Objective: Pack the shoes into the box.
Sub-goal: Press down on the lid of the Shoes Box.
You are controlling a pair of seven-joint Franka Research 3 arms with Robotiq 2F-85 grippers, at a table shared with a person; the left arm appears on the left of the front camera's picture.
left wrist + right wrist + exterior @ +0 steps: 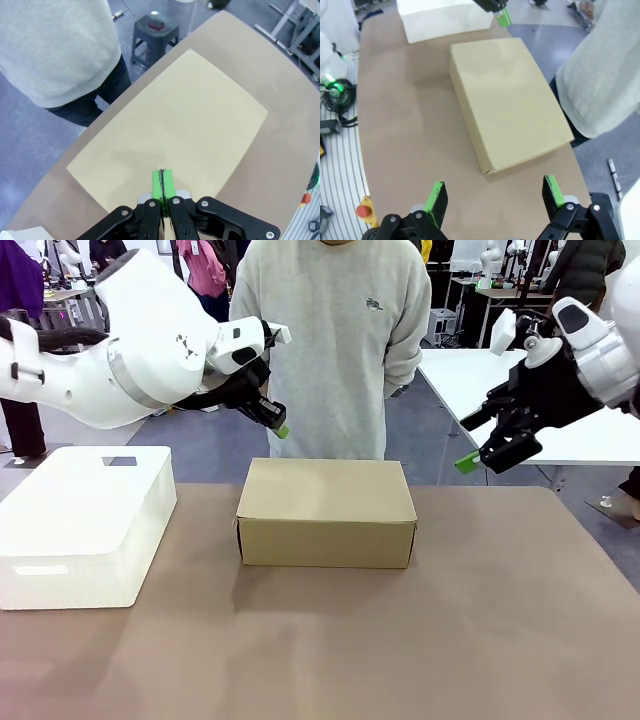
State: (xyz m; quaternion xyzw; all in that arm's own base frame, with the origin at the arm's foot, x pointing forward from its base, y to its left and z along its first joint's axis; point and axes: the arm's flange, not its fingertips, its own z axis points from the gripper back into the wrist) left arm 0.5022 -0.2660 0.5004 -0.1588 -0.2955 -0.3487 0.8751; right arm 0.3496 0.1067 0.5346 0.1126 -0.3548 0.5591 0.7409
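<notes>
You are looking across a brown table (500, 640) with a matte, slightly mottled top; its far corners are rounded. Beyond it the floor is blue-grey, a white table (470, 380) stands behind and to the right of the box, and the left wrist view shows a small dark stool (155, 32) on the floor past the box's far edge.

One box (326, 510) sits on the table, roughly at its middle: tan cardboard, lid flat down and closed, nothing resting on top. You cannot see any shoes; what is inside the box cannot be told. One larger white foam box (85, 520) stands to the left of the box, well apart from it, open at the top.

One person in a light grey sweatshirt (335, 340) stands directly behind the box at the far edge of the table, arms down and back; you cannot see the hands.

You have two grippers, both in the air. The left gripper (281, 430) hangs above and behind the box's far left corner, its green pads (162, 184) pressed together with nothing between them. The right gripper (482, 457) hangs above the table to the right of the box, clear of it, its fingers (437, 199) spread wide apart and empty. From the right wrist view you see the box's lid lying ahead between those two green pads.
</notes>
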